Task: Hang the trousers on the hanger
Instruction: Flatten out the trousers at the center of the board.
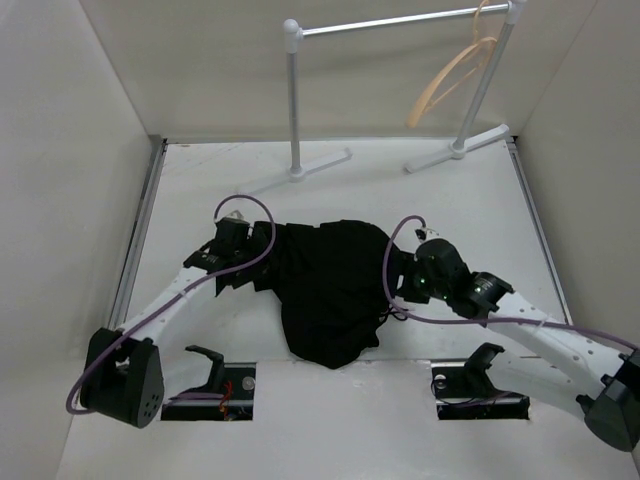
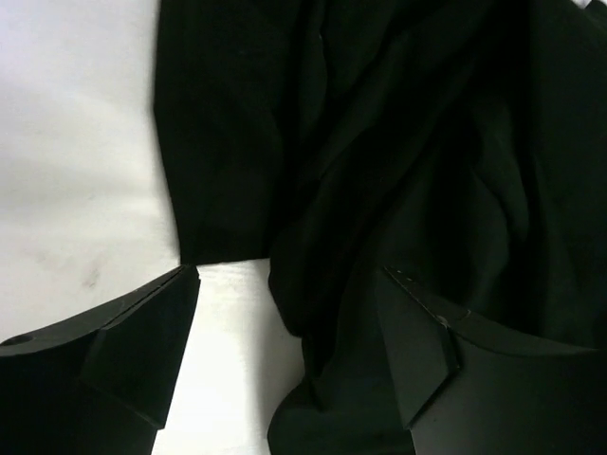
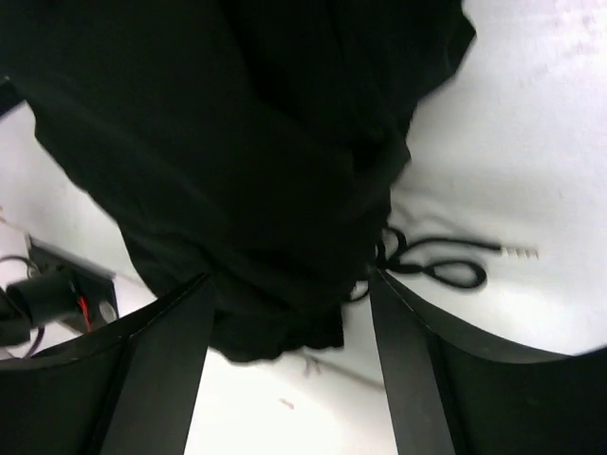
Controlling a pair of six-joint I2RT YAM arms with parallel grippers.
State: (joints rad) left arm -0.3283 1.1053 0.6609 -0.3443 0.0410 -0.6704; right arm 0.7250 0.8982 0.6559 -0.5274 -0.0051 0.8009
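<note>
We see the black trousers lying crumpled on the white table, between our two arms. Our left claw stands wide at the cloth's left edge, gripping nothing. Our right claw is spread wide too, with a fold of cloth lying loose between its fingers. The tan hanger hangs on the rack at the far right, well apart from the trousers.

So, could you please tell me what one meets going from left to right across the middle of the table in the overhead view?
Left gripper → black trousers → right gripper.
</note>
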